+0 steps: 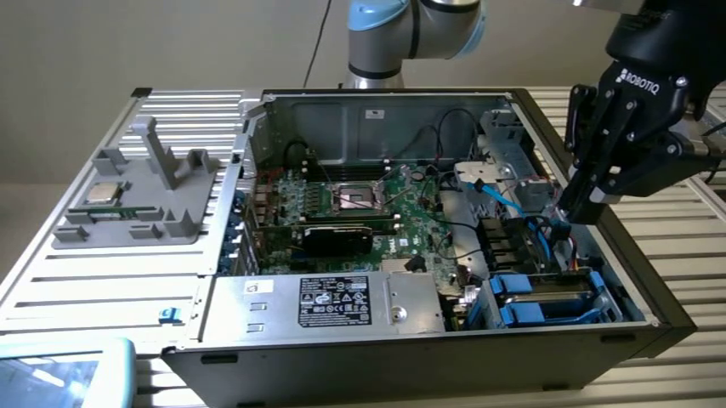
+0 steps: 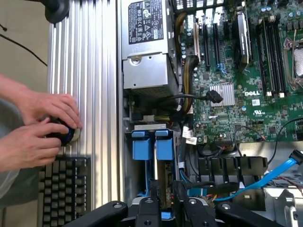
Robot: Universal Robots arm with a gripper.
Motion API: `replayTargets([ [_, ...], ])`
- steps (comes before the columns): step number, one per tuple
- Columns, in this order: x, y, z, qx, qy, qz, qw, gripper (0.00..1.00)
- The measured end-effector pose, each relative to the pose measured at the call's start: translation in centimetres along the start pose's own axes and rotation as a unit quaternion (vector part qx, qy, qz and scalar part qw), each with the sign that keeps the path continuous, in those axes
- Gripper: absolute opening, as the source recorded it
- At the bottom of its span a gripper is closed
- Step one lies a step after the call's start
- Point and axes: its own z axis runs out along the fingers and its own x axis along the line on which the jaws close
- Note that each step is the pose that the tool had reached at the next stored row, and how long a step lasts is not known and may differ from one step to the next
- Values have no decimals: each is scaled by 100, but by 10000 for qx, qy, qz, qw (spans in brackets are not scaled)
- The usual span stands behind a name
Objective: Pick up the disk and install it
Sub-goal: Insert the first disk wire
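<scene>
My gripper [image 1: 576, 211] hangs over the open computer case [image 1: 635, 280], above its drive bay at the exterior view's right. In the wrist view the gripper [image 2: 164, 202] is part open, with nothing held in the gap between the fingers [image 2: 147, 208]. Just past it, two bright blue carrier tabs [image 2: 152, 144] sit side by side in the bay. In the exterior view that bay's blue carrier frame [image 1: 516, 293] lies low in the case.
A silver power-supply box [image 1: 329, 302] with a black label sits beside the bay, and the green motherboard [image 1: 363, 208] beyond it. A blue cable [image 2: 279, 172] runs close by. A grey fixture [image 1: 142, 208] holds a small chip. A person's hands [image 2: 38, 127] rest above a keyboard [image 2: 61, 189].
</scene>
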Motion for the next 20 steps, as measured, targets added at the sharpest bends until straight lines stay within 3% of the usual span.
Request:
replayTargets([
  [6,-123,27,37,31,77,-109,9999,25],
  [10,-194,36,63,54,156,-187,9997,25],
  [16,-285,45,90,89,330,-286,9990,25],
  [20,-340,47,102,104,489,-307,9983,25],
])
